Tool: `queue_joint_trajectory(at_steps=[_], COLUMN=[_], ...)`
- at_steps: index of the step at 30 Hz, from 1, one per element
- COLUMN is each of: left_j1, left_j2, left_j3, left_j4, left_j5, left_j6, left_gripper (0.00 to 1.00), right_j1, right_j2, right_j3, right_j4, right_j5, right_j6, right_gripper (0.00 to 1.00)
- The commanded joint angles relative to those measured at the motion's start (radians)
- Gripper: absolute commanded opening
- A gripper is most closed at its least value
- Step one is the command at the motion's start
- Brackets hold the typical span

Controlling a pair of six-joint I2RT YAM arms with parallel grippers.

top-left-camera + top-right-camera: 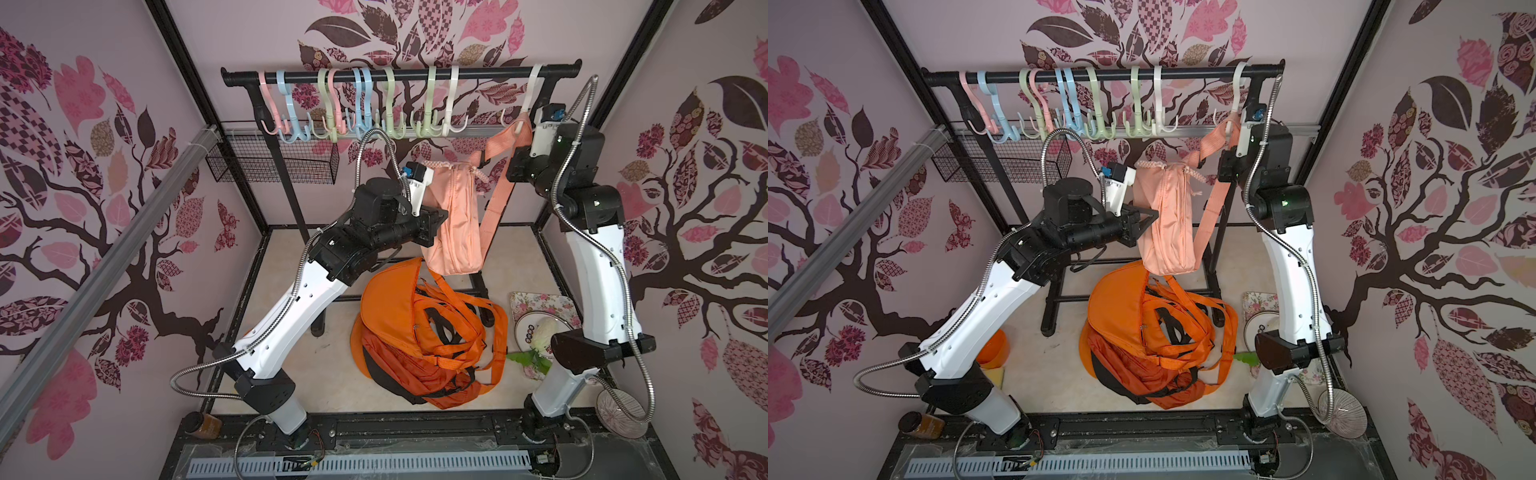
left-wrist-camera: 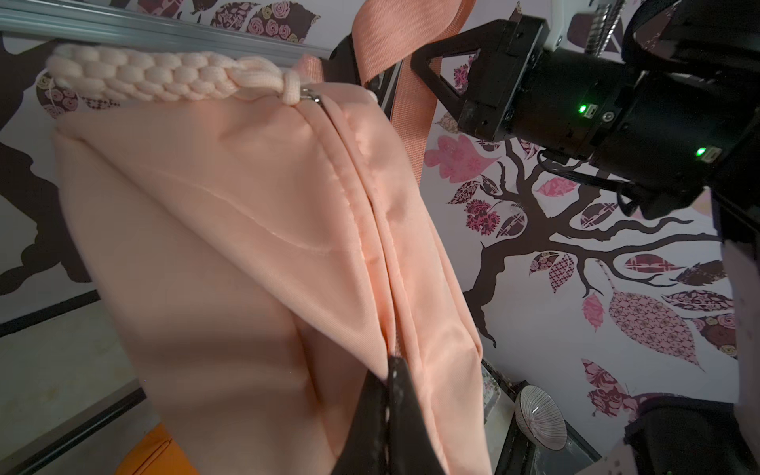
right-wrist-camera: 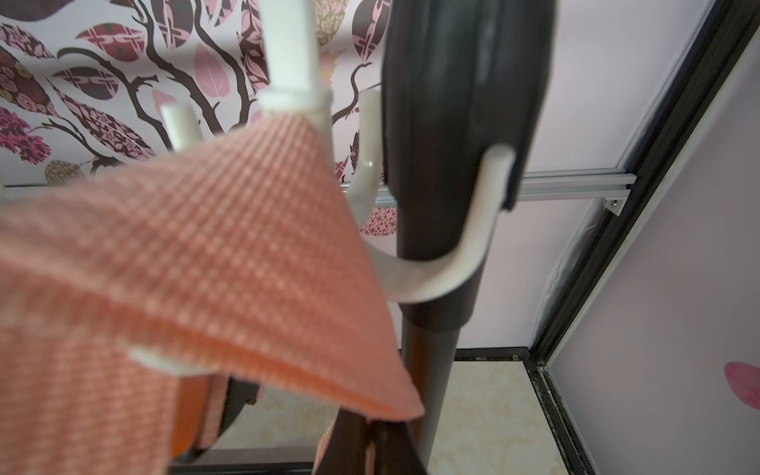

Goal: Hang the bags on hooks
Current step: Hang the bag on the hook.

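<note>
You have the peach fabric bag (image 1: 453,220) in the air below the black metal clothes rail (image 1: 399,72), a little toward the end of the rail on the side of your right arm. It hangs by its woven peach strap (image 1: 505,143). The strap goes up to the white plastic hook (image 1: 530,95), the last one at that end of the rail.

In the right wrist view, the strap (image 3: 205,246) lies folded over one prong of the white hook (image 3: 432,267) and covers most of this prong. The right claw (image 3: 362,448) is just under the hook, below the rail, and it is pressed together with the strap pinched between its fingers.

The left claw (image 2: 390,382) is lower under the rail, at the side of the bag. It is also pressed together, and it pinches a fold of the bag's cloth (image 2: 246,246) beside the zip seam. A braided pale cord (image 2: 156,78) runs along the top edge of the bag.

On the desk (image 1: 291,374), directly below the rail and under the bag, an orange backpack (image 1: 419,332) lies in a heap with its straps loose. The other pastel hooks (image 1: 361,104) along the rail carry nothing.
</note>
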Motion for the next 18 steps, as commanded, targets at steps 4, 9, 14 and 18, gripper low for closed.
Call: queue_joint_trajectory(at_steps=[4, 9, 14, 18], left_j1=[0.006, 0.006, 0.008, 0.007], left_j2=[-0.040, -0.079, -0.137, -0.192], left_j3=[-0.085, -0.172, -0.258, -0.326], left_j4=[0.073, 0.114, 0.164, 0.192], left_j5=[-0.004, -0.005, 0.006, 0.007], left_j6=[-0.004, -0.016, -0.036, -0.046], left_gripper=[0.00, 0.19, 0.49, 0.52], right_j1=[-0.004, -0.004, -0.004, -0.003], right_j2=[-0.140, -0.238, -0.271, -0.301], right_j3=[-0.187, -0.328, -0.363, -0.400], right_j4=[0.048, 0.118, 0.113, 0.115], right_j5=[0.001, -0.010, -0.040, -0.046], right_j6=[0.009, 0.008, -0.003, 0.003], right_gripper=[0.00, 0.17, 0.70, 0.85])
